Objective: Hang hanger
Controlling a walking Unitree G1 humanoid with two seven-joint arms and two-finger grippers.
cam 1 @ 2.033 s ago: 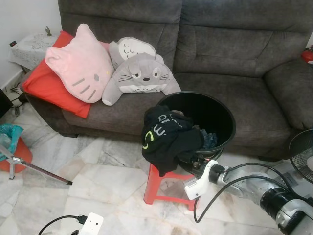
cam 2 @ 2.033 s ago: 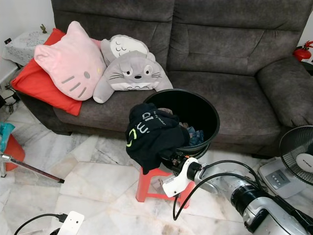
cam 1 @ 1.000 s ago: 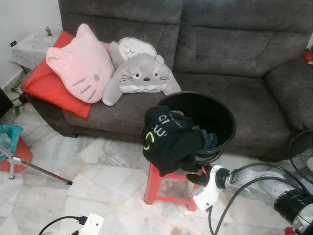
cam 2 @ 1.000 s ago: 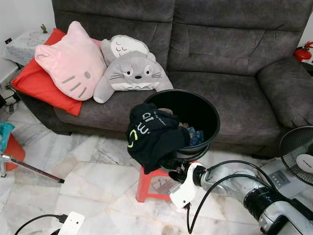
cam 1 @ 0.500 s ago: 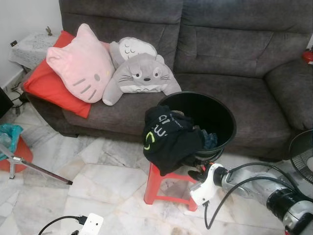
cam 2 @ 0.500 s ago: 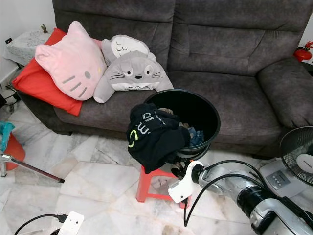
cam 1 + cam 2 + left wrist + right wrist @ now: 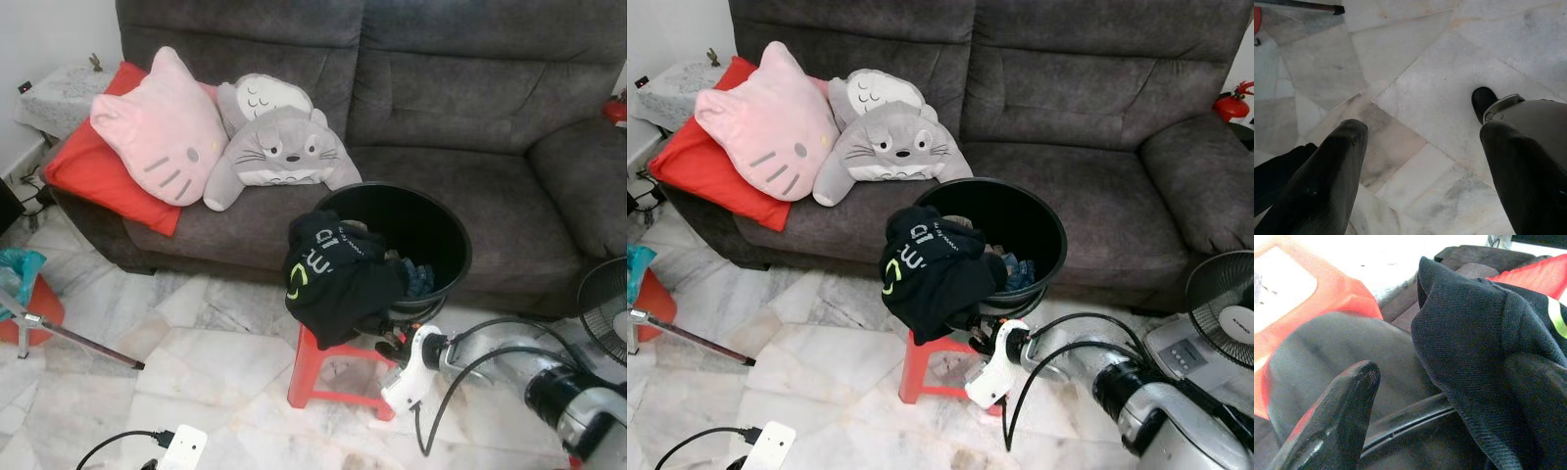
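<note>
A black garment (image 7: pixel 338 279) with pale lettering hangs over the front rim of a black bucket (image 7: pixel 466 257), which stands on a red stool (image 7: pixel 312 377). My right gripper (image 7: pixel 388 343) sits low beside the stool, just under the garment's lower edge and against the bucket's side. In the right wrist view its fingers (image 7: pixel 1337 421) stand apart, with the garment behind one of them and the bucket's rim (image 7: pixel 1410 421) running between. My left gripper (image 7: pixel 1422 129) hangs open over the marble floor.
A grey sofa (image 7: pixel 490 196) stands behind the bucket, carrying a pink cat pillow (image 7: pixel 162 132), a grey plush (image 7: pixel 279 147) and a red cushion (image 7: pixel 83 171). A fan (image 7: pixel 602 308) is at the right, with a tripod leg (image 7: pixel 69 338) on the floor at the left.
My right gripper dropped a little away from the garment, then came back up to the bucket's side. The garment and bucket stayed put.
</note>
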